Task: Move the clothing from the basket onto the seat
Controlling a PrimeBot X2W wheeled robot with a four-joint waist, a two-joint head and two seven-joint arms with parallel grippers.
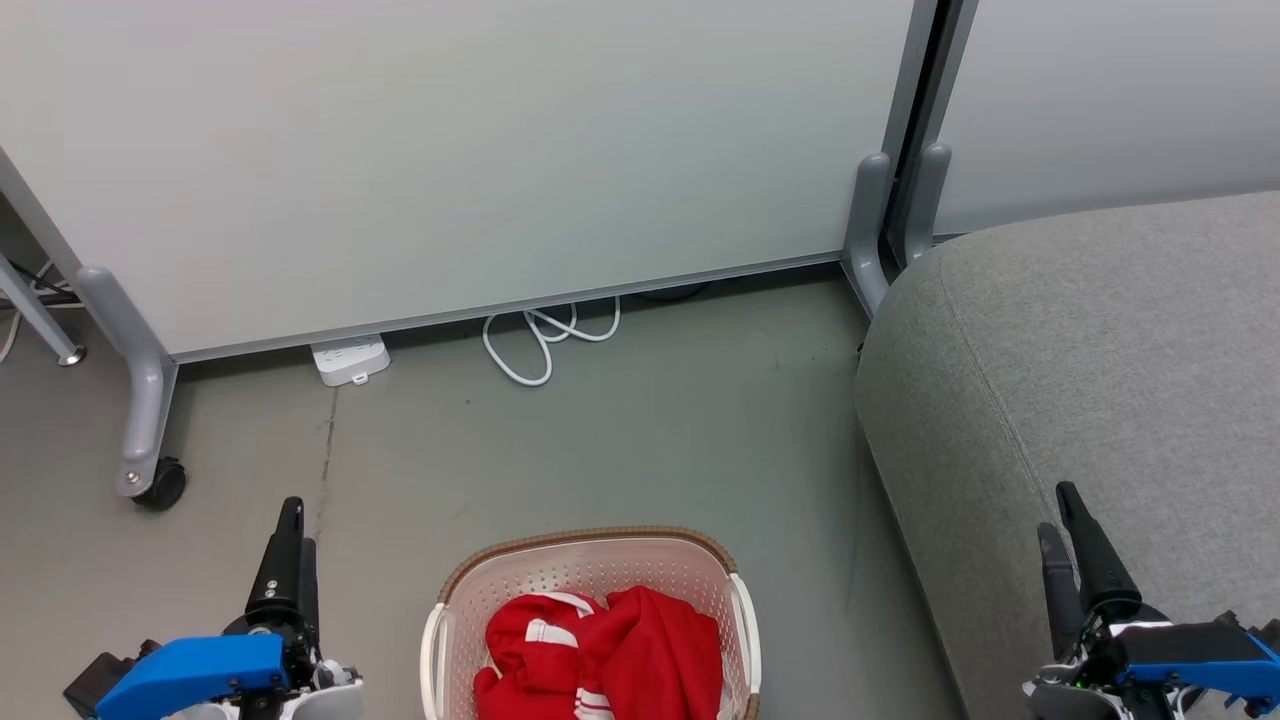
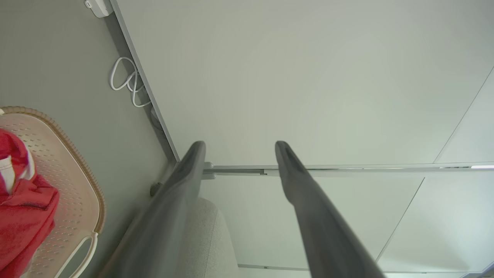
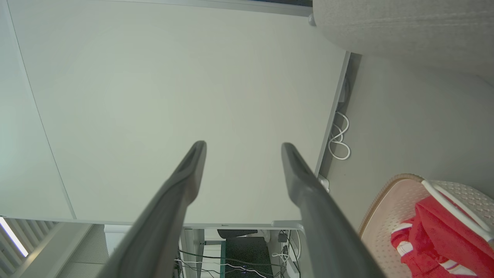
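Reading this as step zero, nothing transferred yet

clothing (image 1: 610,650): red heap with white stripes, bunched inside the basket (image 1: 590,540) at bottom centre of the head view, lying below the rim. Can't tell how many pieces are in the pile

basket stands on the floor (image 1: 620,440), left of the seat (image 1: 1100,340) with a strip of floor between them. seat takes the right side of the head view, and no red fabric lies on the part I can see

left tool (image 1: 298,525): lower left of the head view, over the floor beside the basket, not touching it
right tool (image 1: 1056,508): lower right, over the front of the seat

Both wrist views show the fingers spread apart with nothing between them, pointing at the white partition panel (image 1: 450,150) rather than at the load

Done: none, as far as I can see
Left: reach into the basket, pinch fabric, lift it clear of the rim, carry it right, release on the seat. Probably repeat if the heap is more than one piece

Watch item: loose fabric could snag on the rim or drag the light basket along
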